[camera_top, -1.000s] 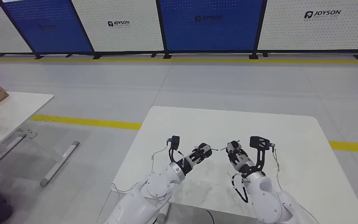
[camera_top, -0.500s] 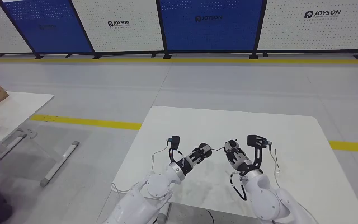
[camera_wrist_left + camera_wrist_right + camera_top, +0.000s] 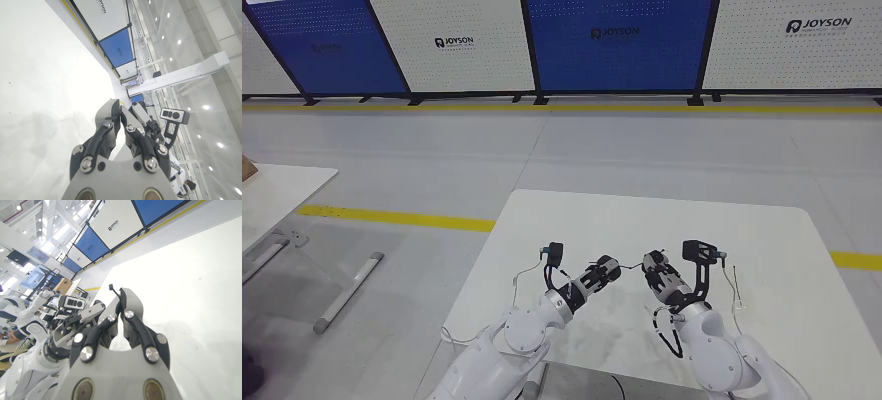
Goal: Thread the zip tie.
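Note:
A thin black zip tie (image 3: 114, 291) is pinched in my right gripper (image 3: 120, 294), which is shut on it; the tie's small square head (image 3: 110, 286) sticks out past the fingertips. My left gripper (image 3: 120, 108) is also shut, with a black strip of the zip tie (image 3: 111, 118) clamped between its pads. In the top view the left gripper (image 3: 608, 267) and right gripper (image 3: 650, 263) face each other tip to tip, a short gap apart, above the near middle of the white table (image 3: 642, 215).
A thin dark strip (image 3: 736, 285) lies on the table right of my right arm. The table's near edge runs just below both arms. Another white table (image 3: 282, 190) stands off to the left across the floor.
My right arm has shifted slightly left, closing the gap toward the left gripper. The left arm has stayed still.

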You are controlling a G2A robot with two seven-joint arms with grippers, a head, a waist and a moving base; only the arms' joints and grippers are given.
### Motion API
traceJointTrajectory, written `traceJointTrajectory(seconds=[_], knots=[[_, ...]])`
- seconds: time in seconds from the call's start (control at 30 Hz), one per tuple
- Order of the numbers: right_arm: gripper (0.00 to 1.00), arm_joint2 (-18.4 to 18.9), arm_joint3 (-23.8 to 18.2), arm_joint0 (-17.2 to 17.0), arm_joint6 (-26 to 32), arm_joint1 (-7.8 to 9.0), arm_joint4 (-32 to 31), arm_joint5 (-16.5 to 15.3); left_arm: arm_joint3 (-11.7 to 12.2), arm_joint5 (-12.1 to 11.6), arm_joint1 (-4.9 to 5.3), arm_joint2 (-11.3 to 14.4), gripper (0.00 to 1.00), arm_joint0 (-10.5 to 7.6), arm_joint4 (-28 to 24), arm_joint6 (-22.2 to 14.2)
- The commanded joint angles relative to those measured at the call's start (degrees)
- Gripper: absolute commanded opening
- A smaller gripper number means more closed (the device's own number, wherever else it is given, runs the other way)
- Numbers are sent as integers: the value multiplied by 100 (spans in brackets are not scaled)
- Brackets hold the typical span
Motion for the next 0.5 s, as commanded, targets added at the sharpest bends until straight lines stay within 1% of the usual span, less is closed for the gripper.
traceJointTrajectory(seconds=[0.0, 0.47], knots=[[0, 4, 21, -23, -29, -5, -19, -51, 0, 0, 0, 0, 0, 0, 0, 0], [0, -53, 159, 34, 143, -133, -14, -228, 0, 0, 0, 0, 0, 0, 0, 0]])
